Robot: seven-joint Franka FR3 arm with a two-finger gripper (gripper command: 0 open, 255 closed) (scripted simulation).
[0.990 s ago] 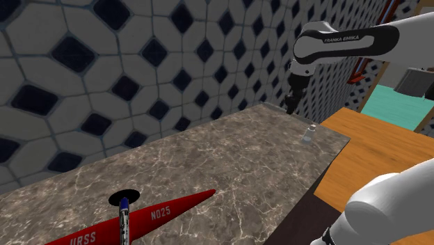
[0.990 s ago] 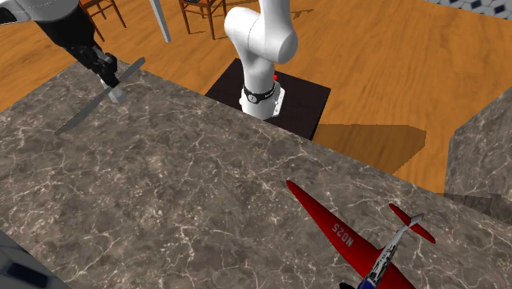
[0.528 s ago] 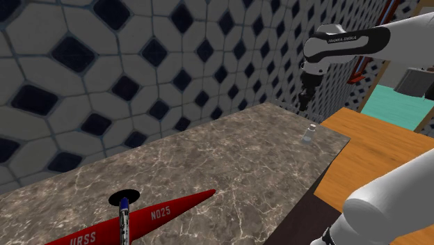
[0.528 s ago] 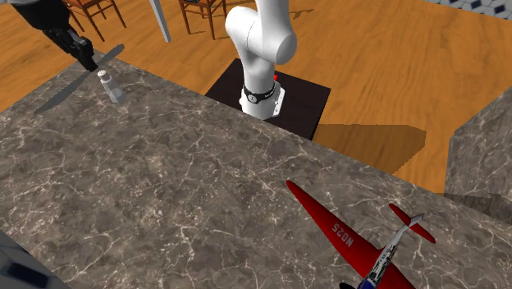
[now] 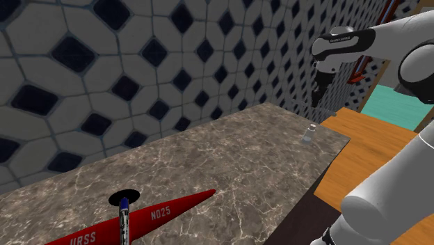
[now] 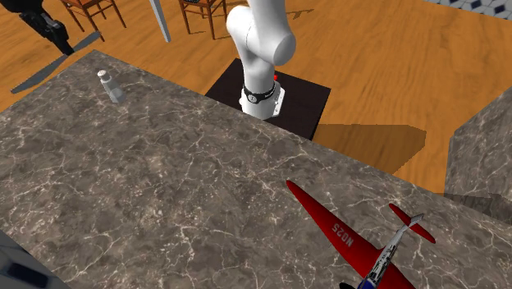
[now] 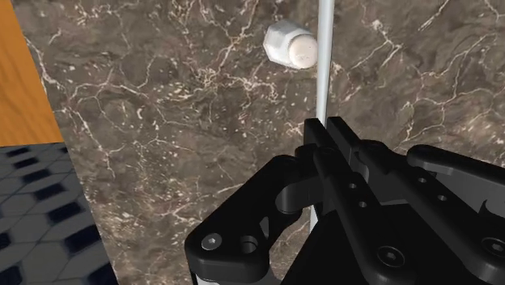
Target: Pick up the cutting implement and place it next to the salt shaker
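Note:
My black gripper point(image 6: 57, 39) is shut on a grey knife point(image 6: 37, 72), held by its middle high above the counter's far end, near the second exterior view's top left corner. In the wrist view the fingers point(image 7: 340, 150) clasp the knife, and its thin pale blade point(image 7: 324, 65) runs out ahead of them. The small white salt shaker point(image 7: 290, 44) stands upright on the counter below, just beside the blade. It also appears as a salt shaker point(image 6: 108, 86) to the right of and below the knife. In the shoulder view the gripper point(image 5: 318, 96) hangs above the shaker point(image 5: 309, 132).
The dark marble counter point(image 6: 205, 181) ends just past the shaker, with orange wood floor point(image 6: 386, 66) beyond. A red toy plane point(image 6: 353, 234) lies at the opposite end. A tiled wall point(image 5: 139, 62) backs the counter. The arm's base point(image 6: 262, 90) stands beside the counter.
The gripper, still holding the knife, has risen and moved toward the second exterior view's upper left, to the right in the shoulder view. The shaker, hidden behind it before, now shows.

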